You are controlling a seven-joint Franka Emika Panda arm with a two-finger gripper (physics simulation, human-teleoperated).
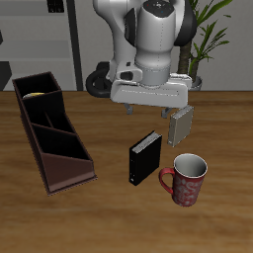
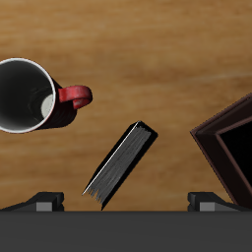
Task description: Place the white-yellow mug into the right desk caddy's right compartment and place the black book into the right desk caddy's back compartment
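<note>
The black book (image 1: 145, 158) stands upright on the table near the middle, and it also shows in the wrist view (image 2: 123, 162). My gripper (image 1: 154, 111) hangs above and slightly behind it, open and empty, with the finger bases wide apart in the wrist view (image 2: 126, 203). The right desk caddy (image 1: 54, 148) is a long dark-brown box running from the back towards the front edge; one corner shows in the wrist view (image 2: 231, 148). Of the white-yellow mug (image 1: 38, 95) only a yellow patch shows, inside the caddy's small squarish end compartment farthest back.
A red patterned mug (image 1: 186, 180) stands beside the black book nearer the front edge, and shows in the wrist view (image 2: 25, 94). A small grey book (image 1: 180, 126) stands upright close to the gripper. A potted plant (image 1: 208, 30) is behind the robot.
</note>
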